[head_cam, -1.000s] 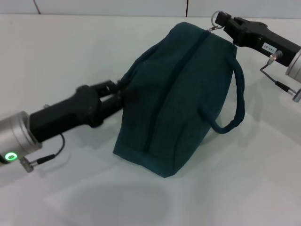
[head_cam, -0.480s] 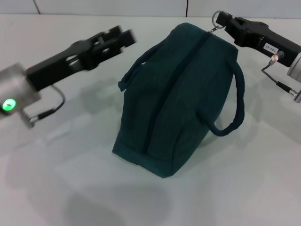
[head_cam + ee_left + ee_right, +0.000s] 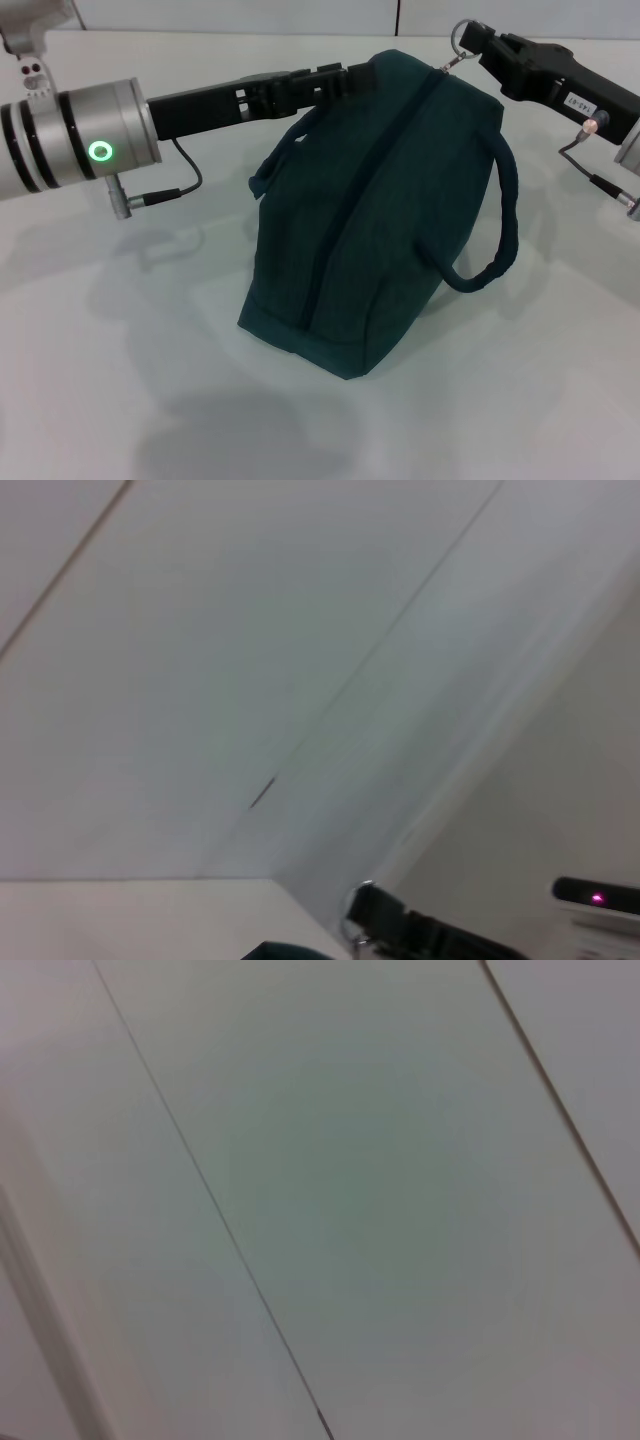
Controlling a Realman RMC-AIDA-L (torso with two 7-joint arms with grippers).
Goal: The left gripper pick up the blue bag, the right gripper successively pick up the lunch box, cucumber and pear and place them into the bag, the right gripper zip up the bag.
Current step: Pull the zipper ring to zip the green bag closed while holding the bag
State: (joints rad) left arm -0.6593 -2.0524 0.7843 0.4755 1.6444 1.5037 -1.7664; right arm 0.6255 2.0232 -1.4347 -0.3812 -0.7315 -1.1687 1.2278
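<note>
A plain white counter (image 3: 120, 400) filled the head view, and behind it stood a pale wall of panels with thin dark seams; both wrist views showed almost only this wall. The blue bag (image 3: 380, 220) sat upright in the middle of the counter, its zipper running closed along the top ridge, with no opening to be seen. One loop handle (image 3: 500, 220) hung out on the robot's right side of the bag, and the other handle (image 3: 280, 160) lay on the left side. The right gripper (image 3: 470, 45) was at the far upper end of the bag, and its jaws were closed on the metal ring pull (image 3: 461, 38) of the zipper. In the left wrist view this same gripper (image 3: 375, 920) showed small and far off, and the edge of the bag only just showed beside it. The left gripper (image 3: 345, 75) reached across from the left, raised above the counter, with its tip against the upper left shoulder of the bag, just above the left handle. I could not tell whether its jaws were open or closed, because they merged with the dark fabric. Soft shadows of the arms lay on the counter.
</note>
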